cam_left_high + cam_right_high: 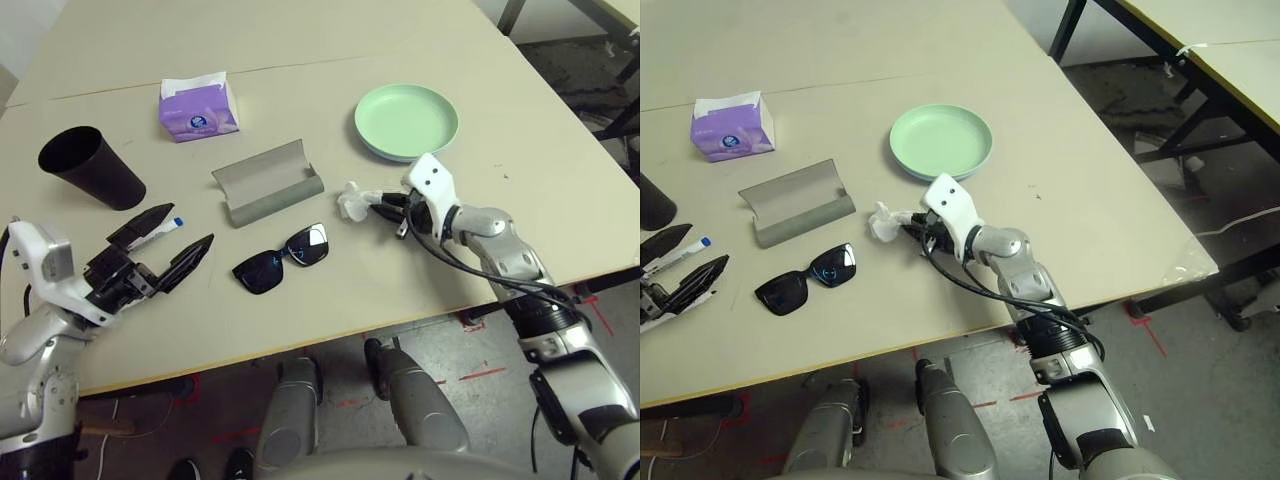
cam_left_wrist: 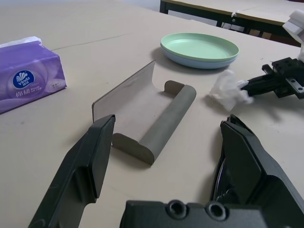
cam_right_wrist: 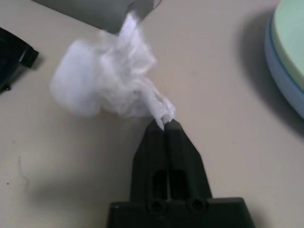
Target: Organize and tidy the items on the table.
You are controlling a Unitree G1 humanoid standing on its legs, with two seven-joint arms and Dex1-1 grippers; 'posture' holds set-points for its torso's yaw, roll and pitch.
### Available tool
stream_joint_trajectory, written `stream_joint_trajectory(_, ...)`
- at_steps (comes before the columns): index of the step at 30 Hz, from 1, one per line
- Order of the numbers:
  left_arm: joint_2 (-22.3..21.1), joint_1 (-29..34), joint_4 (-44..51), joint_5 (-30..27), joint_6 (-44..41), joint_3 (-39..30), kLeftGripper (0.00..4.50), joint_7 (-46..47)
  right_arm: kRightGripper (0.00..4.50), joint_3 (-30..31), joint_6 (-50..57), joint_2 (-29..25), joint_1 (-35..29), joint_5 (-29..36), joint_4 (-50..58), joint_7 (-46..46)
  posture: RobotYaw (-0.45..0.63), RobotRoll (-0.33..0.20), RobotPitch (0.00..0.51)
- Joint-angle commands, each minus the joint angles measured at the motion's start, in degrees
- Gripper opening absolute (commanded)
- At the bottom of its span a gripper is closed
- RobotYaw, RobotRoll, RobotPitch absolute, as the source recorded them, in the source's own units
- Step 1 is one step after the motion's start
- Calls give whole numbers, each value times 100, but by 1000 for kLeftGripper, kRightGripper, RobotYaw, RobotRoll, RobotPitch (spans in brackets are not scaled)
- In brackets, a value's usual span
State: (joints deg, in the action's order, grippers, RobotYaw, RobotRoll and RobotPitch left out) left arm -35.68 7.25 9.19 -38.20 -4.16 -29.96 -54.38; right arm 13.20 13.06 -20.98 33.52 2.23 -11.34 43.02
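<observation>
Nearest the robot, the left gripper (image 1: 180, 250) hovers low at the table's (image 1: 560, 190) near left with jaws wide, a white marker pen (image 1: 165, 228) lying between them. Right gripper (image 3: 164, 124) has its jaws pinched on a corner of the crumpled white tissue (image 3: 107, 80), near the stacked plates (image 1: 407, 122). Tidying looks barely begun: sunglasses (image 1: 282, 258) lie outside the open glasses case (image 1: 268, 182), the black cup (image 1: 90, 166) stands upright at far left, and the tissue box (image 1: 198, 108) sits far back.
</observation>
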Motion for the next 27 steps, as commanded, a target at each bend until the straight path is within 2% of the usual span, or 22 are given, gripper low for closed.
stream_joint_trajectory(1,58,23,37,16,-23,129,4500,-6,15,-75,125,4,-92,66,110,7,-81,0,252)
stream_joint_trajectory(8,97,-60,-101,53,6,248,4500,-33,15,-875,1069,196,605,777,338,-241,-97,0,256)
stream_joint_trajectory(12,126,-126,-168,80,29,317,4500,-44,15,-1347,1544,172,1539,1177,95,-346,-98,0,254)
stream_joint_trajectory(16,195,-147,-185,109,76,374,4500,-42,15,-1562,1272,106,2326,1150,-918,-355,-87,0,247)
stream_joint_trajectory(22,296,-47,-57,96,123,344,4500,47,15,-1292,246,15,2904,400,-3038,-699,-79,0,245)
stream_joint_trajectory(25,322,52,44,73,132,316,4500,96,643,-1123,-141,17,3024,44,-3781,-874,-50,0,242)
stream_joint_trajectory(27,325,116,111,45,125,294,4500,119,1352,-1086,-330,30,3065,-128,-4088,-1098,-43,0,244)
